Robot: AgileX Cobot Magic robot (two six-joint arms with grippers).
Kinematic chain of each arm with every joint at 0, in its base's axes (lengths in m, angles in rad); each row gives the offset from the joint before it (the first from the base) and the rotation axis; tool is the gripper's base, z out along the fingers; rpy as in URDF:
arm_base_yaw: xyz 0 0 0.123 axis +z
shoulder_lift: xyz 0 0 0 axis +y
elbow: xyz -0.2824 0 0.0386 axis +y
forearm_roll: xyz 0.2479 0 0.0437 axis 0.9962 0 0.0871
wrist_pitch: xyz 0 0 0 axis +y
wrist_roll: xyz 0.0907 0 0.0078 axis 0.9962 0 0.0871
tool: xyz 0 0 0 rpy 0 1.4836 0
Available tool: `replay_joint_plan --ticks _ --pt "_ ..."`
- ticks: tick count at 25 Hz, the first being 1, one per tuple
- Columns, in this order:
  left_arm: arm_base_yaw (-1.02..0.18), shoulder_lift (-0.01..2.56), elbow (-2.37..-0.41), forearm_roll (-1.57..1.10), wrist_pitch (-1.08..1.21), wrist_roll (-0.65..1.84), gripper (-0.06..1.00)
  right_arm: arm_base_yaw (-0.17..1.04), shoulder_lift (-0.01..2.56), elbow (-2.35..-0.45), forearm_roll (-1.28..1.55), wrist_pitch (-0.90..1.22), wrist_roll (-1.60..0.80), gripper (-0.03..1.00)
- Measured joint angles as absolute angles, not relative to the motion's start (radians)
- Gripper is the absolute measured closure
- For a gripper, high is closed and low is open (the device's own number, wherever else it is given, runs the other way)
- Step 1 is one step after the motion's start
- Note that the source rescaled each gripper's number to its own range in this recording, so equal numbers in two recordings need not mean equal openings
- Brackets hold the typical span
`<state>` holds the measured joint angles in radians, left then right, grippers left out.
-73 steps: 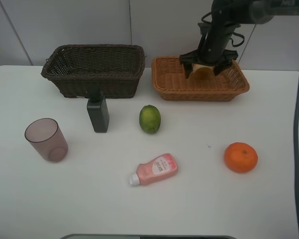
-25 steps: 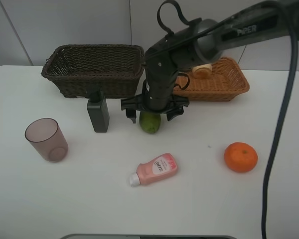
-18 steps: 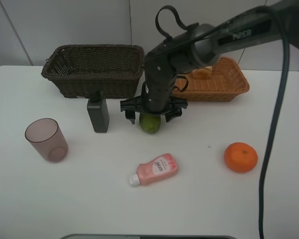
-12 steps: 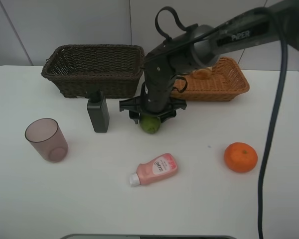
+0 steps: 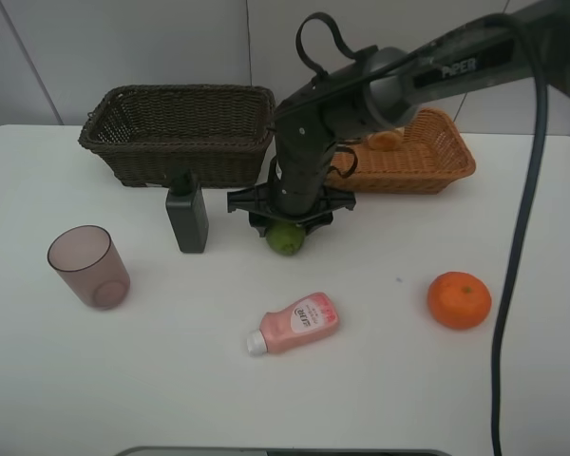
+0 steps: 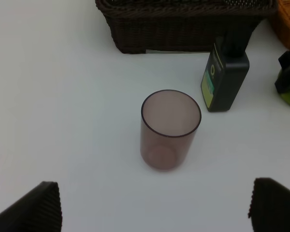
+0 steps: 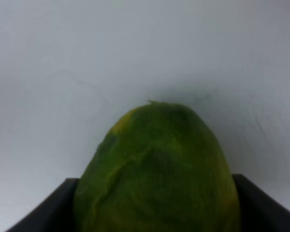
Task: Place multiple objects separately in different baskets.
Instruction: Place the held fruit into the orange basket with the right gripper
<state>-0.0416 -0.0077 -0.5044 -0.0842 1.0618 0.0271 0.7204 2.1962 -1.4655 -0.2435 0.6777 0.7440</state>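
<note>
High view: right gripper [image 5: 288, 220] is down over the lime [image 5: 286, 238], which sits on the table [image 5: 408, 380] in front of the gap between the dark basket [image 5: 176, 123] and the tan basket [image 5: 408, 166]. Jaws are clamped on its upper part and the belly bulges out below. Risk: a high pinch on a round, slick skin could let it squirt out downward on the lift. The green bottle [image 5: 187, 217] stands near, so a sideways swing could tip it. Lime's axis can't be read here.

Left wrist view: left gripper [image 6: 157, 205] gapes wide and holds nothing. Cup [image 6: 170, 129] sits beyond it, upright.

Right wrist view: lime fills the span between the pads [image 7: 58, 208], touching both. Nub end points away from the camera. Long axis runs along the gap, crosswise to the squeeze, so it may roll about that axis.
</note>
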Motion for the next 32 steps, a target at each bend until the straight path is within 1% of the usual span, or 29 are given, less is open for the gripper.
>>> replay_joint_plan --ticks 9,17,25,32 --pt "-0.042 -0.008 -0.504 -0.084 1.062 0.027 -0.06 0.72 2.187 -1.465 -0.238 0.692 0.731 0.82" --pt "-0.042 -0.008 -0.504 -0.084 1.062 0.027 -0.06 0.71 2.071 -1.465 -0.209 0.837 0.559 0.82" --pt "-0.042 -0.008 -0.504 -0.084 1.062 0.027 -0.06 0.611 1.98 -1.465 -0.161 1.012 0.404 0.82" --pt "-0.042 -0.008 -0.504 -0.084 1.062 0.027 -0.06 0.493 1.961 -1.465 -0.161 1.06 0.346 0.82"
